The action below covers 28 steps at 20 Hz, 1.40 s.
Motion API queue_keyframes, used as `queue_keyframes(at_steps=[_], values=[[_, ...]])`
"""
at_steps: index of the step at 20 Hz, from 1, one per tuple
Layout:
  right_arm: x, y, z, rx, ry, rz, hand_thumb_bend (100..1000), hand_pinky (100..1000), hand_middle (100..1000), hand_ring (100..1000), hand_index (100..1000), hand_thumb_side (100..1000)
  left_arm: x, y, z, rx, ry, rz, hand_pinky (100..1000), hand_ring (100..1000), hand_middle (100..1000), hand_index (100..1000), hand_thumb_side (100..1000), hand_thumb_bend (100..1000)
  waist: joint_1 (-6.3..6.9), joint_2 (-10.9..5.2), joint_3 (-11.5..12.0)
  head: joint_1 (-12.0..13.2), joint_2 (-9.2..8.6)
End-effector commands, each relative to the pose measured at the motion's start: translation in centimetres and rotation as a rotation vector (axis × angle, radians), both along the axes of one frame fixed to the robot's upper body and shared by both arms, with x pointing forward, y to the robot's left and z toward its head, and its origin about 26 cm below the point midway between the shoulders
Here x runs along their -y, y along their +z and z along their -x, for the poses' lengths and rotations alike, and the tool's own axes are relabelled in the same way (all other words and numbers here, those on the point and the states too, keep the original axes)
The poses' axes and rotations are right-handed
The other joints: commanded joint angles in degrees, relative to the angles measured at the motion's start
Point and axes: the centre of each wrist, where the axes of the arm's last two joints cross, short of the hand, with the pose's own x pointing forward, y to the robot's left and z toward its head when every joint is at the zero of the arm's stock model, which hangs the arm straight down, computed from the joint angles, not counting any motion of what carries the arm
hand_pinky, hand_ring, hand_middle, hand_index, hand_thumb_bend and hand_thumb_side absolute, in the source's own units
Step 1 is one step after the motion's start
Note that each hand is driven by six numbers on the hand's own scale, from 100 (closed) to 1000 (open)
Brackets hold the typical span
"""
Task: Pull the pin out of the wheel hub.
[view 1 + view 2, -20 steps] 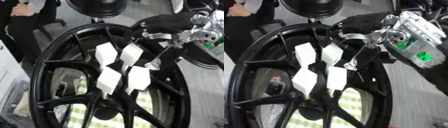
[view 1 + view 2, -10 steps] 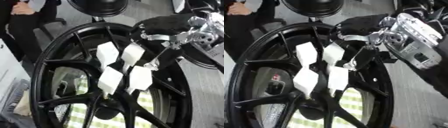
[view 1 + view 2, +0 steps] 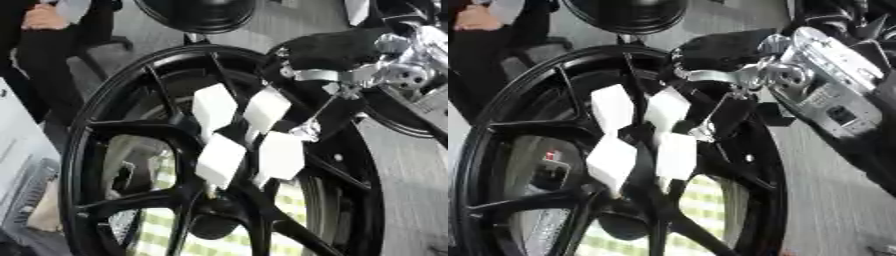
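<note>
A large black wheel rim [image 3: 105, 115] with spokes fills both views. Several white cube-shaped pieces [image 3: 214, 107] stick out around its hub [image 3: 241, 132]; I cannot tell which of them is the pin. My right hand [image 3: 337, 52], black with silver joints, comes in from the upper right. It reaches down to the hub and ends beside the right-hand white pieces [image 3: 677, 155]. Whether it holds one of them is hidden. My left hand shows in neither view.
A green checked cloth [image 3: 162, 222] shows through the lower spokes. A second black round object [image 3: 197, 12] stands behind the rim at the top. A seated person [image 3: 39, 22] is at the upper left, a white box [image 3: 17, 165] at the left.
The right hand stays at the hub with hardly any shift. The whole picture has drifted a little, so the camera has moved.
</note>
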Motion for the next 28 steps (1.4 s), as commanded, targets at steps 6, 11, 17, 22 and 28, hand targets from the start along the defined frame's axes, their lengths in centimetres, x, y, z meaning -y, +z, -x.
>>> queue_keyframes(at_steps=[6, 11, 17, 22, 28], values=[[0.3, 0.7, 0.0, 0.026, 0.004, -0.053, 100, 941, 533, 814, 586, 100, -0.1, 0.7, 0.2, 0.014, -0.011, -0.022, 853, 766, 763, 810, 937, 124, 0.58, -1.16, -0.03, 0.04, -0.64], [0.4, 0.9, 0.0, 0.055, -0.003, -0.102, 100, 935, 498, 796, 557, 100, -0.1, 0.7, 0.2, 0.012, -0.012, -0.022, 854, 767, 762, 808, 937, 125, 0.58, -1.31, -0.04, -0.12, -0.61], [0.5, 2.1, 0.4, 0.065, -0.011, -0.152, 100, 934, 484, 798, 543, 100, -0.1, 0.6, 0.2, 0.003, -0.015, -0.025, 855, 769, 762, 805, 938, 126, 0.58, -1.74, -0.18, -0.33, -0.6], [1.1, 4.0, 1.5, 0.099, -0.027, -0.186, 100, 940, 494, 802, 552, 100, -0.2, 0.4, 0.3, -0.008, -0.014, -0.03, 856, 769, 763, 806, 937, 127, 0.65, -2.46, -0.67, -0.28, -0.26], [4.1, 6.1, 3.2, 0.163, -0.122, -0.279, 100, 949, 507, 805, 565, 100, -0.6, -0.1, 0.6, -0.027, 0.005, -0.029, 856, 770, 764, 806, 936, 126, 1.16, -3.69, -2.36, 0.49, 0.9]])
